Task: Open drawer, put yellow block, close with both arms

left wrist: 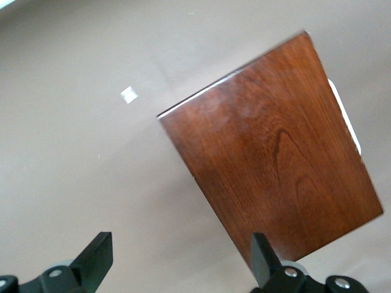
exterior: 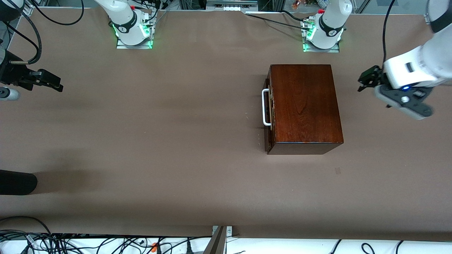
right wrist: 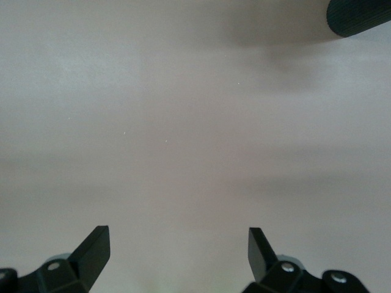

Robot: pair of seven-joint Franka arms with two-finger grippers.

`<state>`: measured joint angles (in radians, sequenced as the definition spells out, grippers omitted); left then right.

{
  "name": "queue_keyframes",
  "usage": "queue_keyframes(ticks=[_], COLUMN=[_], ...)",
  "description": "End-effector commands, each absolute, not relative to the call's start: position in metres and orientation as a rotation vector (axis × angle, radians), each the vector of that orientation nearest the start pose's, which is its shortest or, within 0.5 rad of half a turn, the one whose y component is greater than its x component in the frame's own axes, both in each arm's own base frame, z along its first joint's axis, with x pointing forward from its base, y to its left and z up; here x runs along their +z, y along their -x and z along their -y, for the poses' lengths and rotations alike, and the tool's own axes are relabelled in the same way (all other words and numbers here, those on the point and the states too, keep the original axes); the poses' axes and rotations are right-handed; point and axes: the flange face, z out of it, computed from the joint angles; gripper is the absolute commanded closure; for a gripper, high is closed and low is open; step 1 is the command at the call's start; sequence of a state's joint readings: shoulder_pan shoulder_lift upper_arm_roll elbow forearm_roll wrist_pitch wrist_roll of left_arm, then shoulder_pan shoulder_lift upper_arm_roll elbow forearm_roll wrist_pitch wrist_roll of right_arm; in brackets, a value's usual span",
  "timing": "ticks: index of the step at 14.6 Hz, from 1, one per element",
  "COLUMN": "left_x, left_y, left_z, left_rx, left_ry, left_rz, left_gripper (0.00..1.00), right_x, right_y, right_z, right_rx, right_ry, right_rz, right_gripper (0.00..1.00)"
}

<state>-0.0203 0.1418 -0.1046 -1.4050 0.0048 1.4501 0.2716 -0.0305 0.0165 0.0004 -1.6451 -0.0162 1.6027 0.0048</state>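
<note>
The dark mahogany box (exterior: 303, 102) stands on the table toward the left arm's end. Its drawer is pushed in, with the reddish-brown front (exterior: 267, 137) and the white bar handle (exterior: 265, 107) facing the right arm's end. The yellow block is not in view. My left gripper (exterior: 365, 79) is open and empty, in the air beside the box on the side away from the handle. Its wrist view (left wrist: 181, 244) shows the box top (left wrist: 275, 159) and a sliver of the handle (left wrist: 345, 116). My right gripper (exterior: 49, 83) is open and empty over the table at the right arm's end; its wrist view (right wrist: 179, 241) shows bare table.
A black cylinder (exterior: 17, 182) juts in over the table edge at the right arm's end, nearer the front camera; it also shows in the right wrist view (right wrist: 360, 15). A small pale mark (exterior: 338, 171) lies on the brown table cover nearer the camera than the box.
</note>
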Motion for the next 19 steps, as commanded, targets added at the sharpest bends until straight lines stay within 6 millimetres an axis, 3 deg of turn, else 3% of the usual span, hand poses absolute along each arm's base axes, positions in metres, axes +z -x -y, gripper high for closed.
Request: queue_keyframes(ticks=[1,4,5,19], left_x=[0.611,0.602,0.603,0.601], left_y=[-0.554,-0.529,-0.526,-0.543], left_z=[0.062,0.060,0.049,0.054], left_rx=[0.123,-0.018,-0.015,0.005], left_ry=[3.131,3.134,3.163,3.176], left_rz=[-0.264,-0.193,-0.161,-0.176], left_gripper=[0.00,0.00,0.00,0.00], right_x=[0.587,0.587,0.586,0.586], right_y=[-0.558,-0.558,-0.558,-0.558], right_z=[0.019,0.019,0.019,0.019], right_rx=[0.094,0.094,0.096,0.096], right_ry=[3.139,3.139,3.138,3.138], right_rz=[-0.043,-0.041,-0.041,-0.041], right_gripper=[0.00,0.00,0.00,0.00])
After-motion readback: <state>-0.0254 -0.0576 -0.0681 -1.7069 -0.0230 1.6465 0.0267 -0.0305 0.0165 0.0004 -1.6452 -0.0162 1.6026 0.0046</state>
